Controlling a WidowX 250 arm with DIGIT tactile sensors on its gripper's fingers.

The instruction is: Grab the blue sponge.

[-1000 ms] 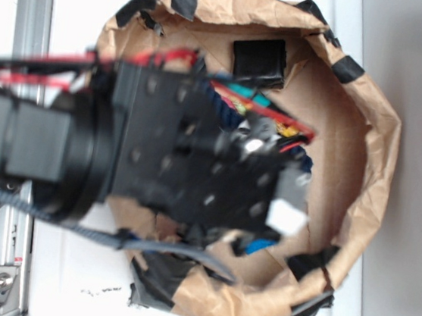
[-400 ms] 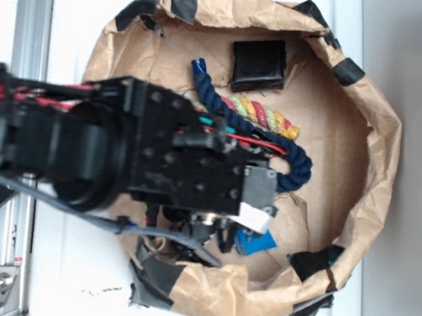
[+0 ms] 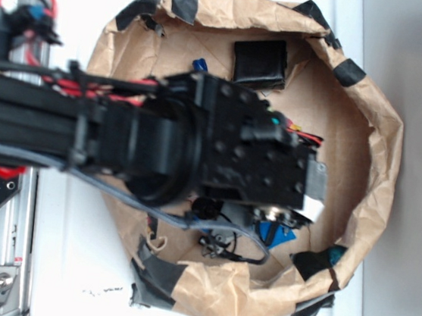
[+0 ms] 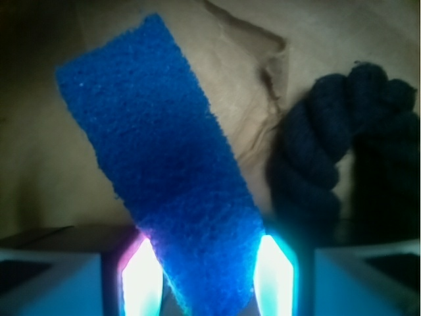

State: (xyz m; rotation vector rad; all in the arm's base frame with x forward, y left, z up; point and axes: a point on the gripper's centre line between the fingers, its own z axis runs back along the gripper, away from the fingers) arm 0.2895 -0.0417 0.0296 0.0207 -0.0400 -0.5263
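Observation:
The blue sponge (image 4: 171,164) lies flat on the brown paper floor, slanting from the upper left down between my fingers. My gripper (image 4: 207,280) is open and straddles the sponge's near end; the right finger (image 4: 273,276) touches its edge, while a small gap shows beside the left finger. In the exterior view only a corner of the sponge (image 3: 277,233) peeks out under the gripper (image 3: 271,220), near the nest's lower right. The arm hides the rest.
The dark navy rope (image 4: 329,151) lies just right of the sponge; in the exterior view only its tip (image 3: 199,65) shows. A black square block (image 3: 259,63) sits at the top. The crumpled paper wall (image 3: 376,146) with black tape rings everything.
The arm has shifted right across the nest and now covers the rope. The gripper has come over the sponge, which sits between the fingers.

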